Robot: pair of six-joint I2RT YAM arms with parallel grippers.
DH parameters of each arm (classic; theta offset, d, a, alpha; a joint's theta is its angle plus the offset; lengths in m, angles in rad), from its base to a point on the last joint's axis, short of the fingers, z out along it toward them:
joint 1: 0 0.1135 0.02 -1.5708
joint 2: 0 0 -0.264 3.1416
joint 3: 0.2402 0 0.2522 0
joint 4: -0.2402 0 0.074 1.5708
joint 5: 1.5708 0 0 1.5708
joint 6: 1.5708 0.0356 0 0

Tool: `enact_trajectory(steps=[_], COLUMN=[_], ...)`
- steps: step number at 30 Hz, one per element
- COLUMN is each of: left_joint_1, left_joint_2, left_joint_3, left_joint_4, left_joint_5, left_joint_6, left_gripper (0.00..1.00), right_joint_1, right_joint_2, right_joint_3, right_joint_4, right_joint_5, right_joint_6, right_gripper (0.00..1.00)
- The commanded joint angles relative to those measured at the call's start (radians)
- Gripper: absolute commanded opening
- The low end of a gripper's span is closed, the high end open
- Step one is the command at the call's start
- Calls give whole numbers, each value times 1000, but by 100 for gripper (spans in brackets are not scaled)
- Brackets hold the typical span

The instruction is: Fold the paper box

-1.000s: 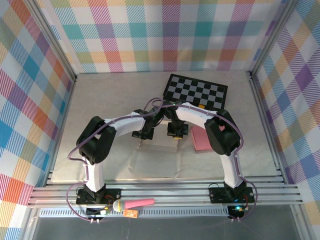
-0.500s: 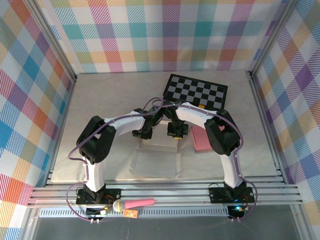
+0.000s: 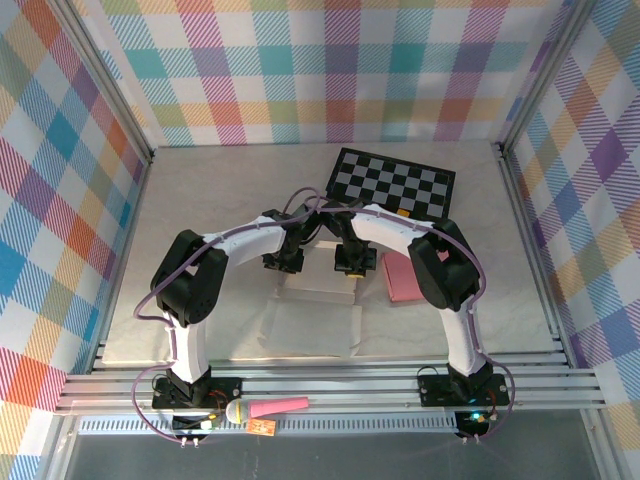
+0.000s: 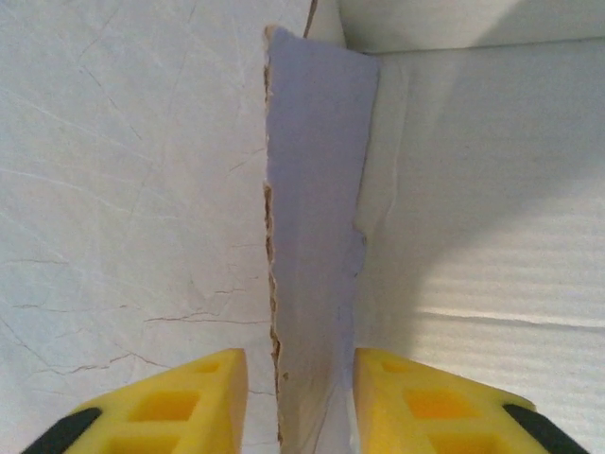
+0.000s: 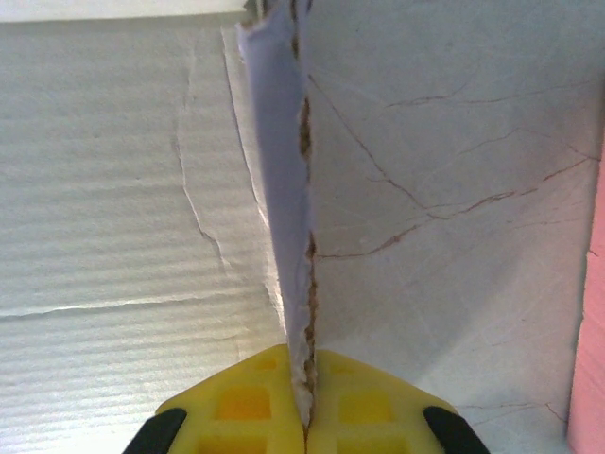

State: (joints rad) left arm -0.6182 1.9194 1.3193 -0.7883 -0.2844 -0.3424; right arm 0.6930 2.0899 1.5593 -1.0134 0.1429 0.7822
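The white paper box point(image 3: 312, 318) lies mostly flat on the table between my two arms, with its side flaps raised. In the left wrist view one side flap point(image 4: 317, 189) stands upright on edge, and my left gripper point(image 4: 301, 364) is open around it, a yellow finger on each side with a gap to the left one. Seen from the right wrist, my right gripper point(image 5: 304, 369) is shut on the other raised flap point(image 5: 279, 142), its torn brown edge pinched between the pads. From above, the left gripper point(image 3: 284, 260) and right gripper point(image 3: 352, 266) sit at the box's left and right side edges.
A pink pad point(image 3: 403, 278) lies just right of the right gripper, showing as a pink strip point(image 5: 591, 331) at that wrist view's edge. A black-and-white checkerboard point(image 3: 392, 183) lies behind. A pink-handled tool point(image 3: 270, 408) rests on the front rail.
My left arm has shifted slightly toward the far side, carrying its gripper a little back along the box's left flap. The right arm has stayed in place.
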Motion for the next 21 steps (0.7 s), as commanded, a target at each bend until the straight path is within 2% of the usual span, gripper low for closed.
enact_trajectory(steps=[1, 6, 8, 12, 17, 21], left_joint_1=[16, 27, 40, 51, 5, -55], left_joint_2=[-55, -199, -270, -467, -753, -882], left_joint_3=[25, 18, -20, -120, -324, -434], left_joint_4=[-71, -187, -224, -265, -142, -137], left_joint_5=[2, 72, 142, 268, 402, 436], left_joint_6=[-36, -186, -283, -583, -1065, -1265], left_gripper=[41, 43, 47, 48, 48, 55], right_joint_1=[-9, -19, -28, -43, -57, -63], right_joint_2=[39, 46, 53, 59, 69, 70], right_joint_3=[9, 30, 42, 53, 51, 59], right_joint_4=[-23, -42, -52, -61, -54, -50], right_joint_5=[-13, -36, -46, -65, -113, -142], right_joint_6=[11, 18, 21, 23, 58, 94], right_gripper=[0, 0, 0, 0, 0, 0])
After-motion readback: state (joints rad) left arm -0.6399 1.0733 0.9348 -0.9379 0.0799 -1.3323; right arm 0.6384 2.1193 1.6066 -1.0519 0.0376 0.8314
